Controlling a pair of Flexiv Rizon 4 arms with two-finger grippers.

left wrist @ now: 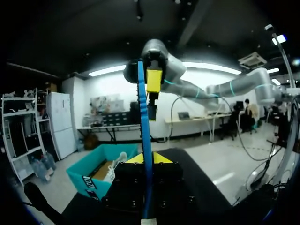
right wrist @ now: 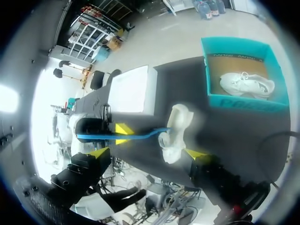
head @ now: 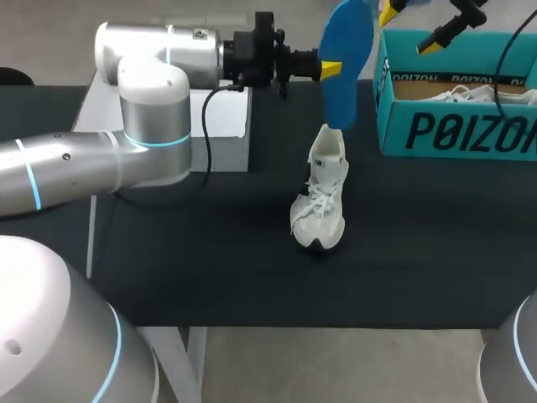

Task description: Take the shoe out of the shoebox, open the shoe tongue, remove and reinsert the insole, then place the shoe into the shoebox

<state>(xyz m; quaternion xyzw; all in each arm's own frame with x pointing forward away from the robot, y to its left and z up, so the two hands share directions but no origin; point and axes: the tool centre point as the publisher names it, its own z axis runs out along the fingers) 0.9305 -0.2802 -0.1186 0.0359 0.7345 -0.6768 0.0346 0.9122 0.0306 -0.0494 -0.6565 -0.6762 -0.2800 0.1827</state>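
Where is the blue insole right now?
In the head view, the blue insole is gripped by the left gripper and held up in the air, its lower end close over the white shoe on the table, left of the teal shoebox.

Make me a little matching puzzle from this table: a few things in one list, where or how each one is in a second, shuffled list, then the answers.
Things:
1. blue insole
2. loose white shoe
3. teal shoebox
4. right gripper

States:
A. open, holding nothing
B. on the black table, outside the box
C. clamped in the left gripper, up off the table
D. has a second white shoe lying inside

Pairs: 1-C, 2-B, 3-D, 4-A.
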